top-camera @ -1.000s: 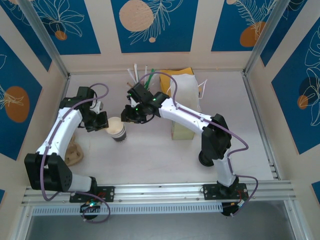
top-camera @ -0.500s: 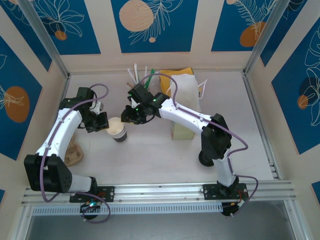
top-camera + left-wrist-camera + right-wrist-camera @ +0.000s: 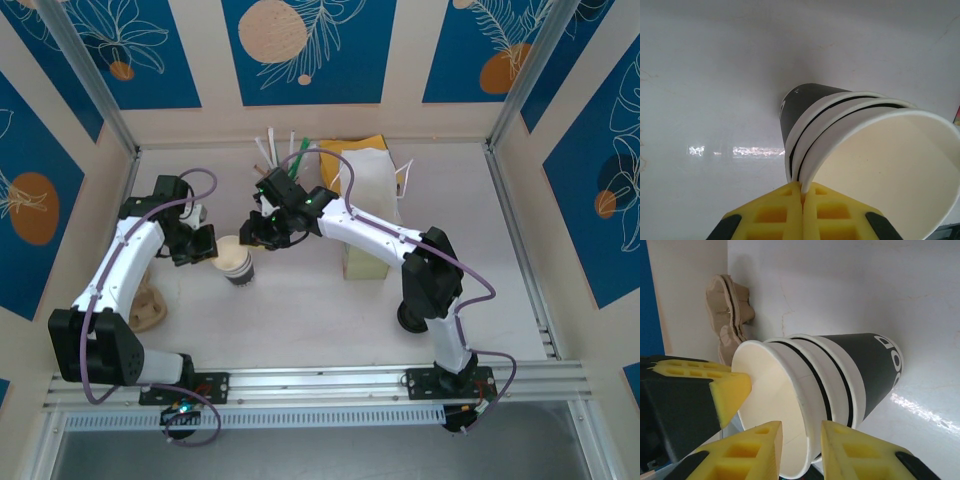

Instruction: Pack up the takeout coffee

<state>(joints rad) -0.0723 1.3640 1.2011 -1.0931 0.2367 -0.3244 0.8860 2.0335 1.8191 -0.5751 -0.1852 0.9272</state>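
Coffee cup (image 3: 237,262) is standing on the white table (image 3: 330,310), left of centre, between the two grippers. It is well apart from the pale-yellow paper bag (image 3: 372,205), which is standing further to the right. The cup's mouth is facing up and showing a pale inside. In the wrist views it is showing three nested rims above a dark lower band, so it is looking like a stack of cups rather than one.

The left gripper (image 3: 802,192) is reaching in from the cup's left side and pinching the innermost rim. Its yellow fingers are pressing together with the thin paper wall caught between them.

The right gripper (image 3: 801,427) is sitting at the opposite side of the rim with its fingers parted. One finger (image 3: 757,450) is lying over the mouth and the other over the outer rims. The wall is sitting in the gap; the pads are probably not pressing on it, though the angle is making that hard to judge.

A brown cardboard cup carrier (image 3: 730,310) is lying beyond the cup, close to the side wall. Straws (image 3: 270,145) are sticking up behind the right arm, near the back wall.
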